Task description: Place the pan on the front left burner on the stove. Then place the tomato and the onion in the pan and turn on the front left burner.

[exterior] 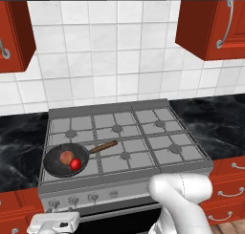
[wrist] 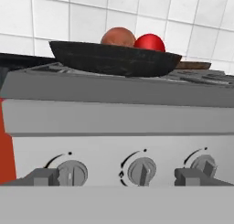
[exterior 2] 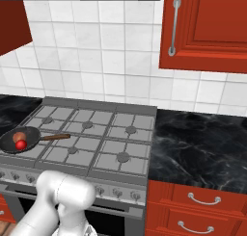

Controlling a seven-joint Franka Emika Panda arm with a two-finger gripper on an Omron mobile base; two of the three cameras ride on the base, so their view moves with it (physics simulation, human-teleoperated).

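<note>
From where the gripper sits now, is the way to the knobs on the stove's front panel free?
Probably yes: the open gripper faces the stove panel's knobs with nothing between.

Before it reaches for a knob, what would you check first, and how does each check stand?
1. Pan sits on the front left of the stove: ok.
2. Tomato in the pan: ok.
3. Onion in the pan, touching the tomato: ok.
4. Gripper open and empty, level with the knobs: ok.
5. Which knob runs the front left burner: cannot tell.
6. Burner already lit: cannot tell; no flame visible.
</note>
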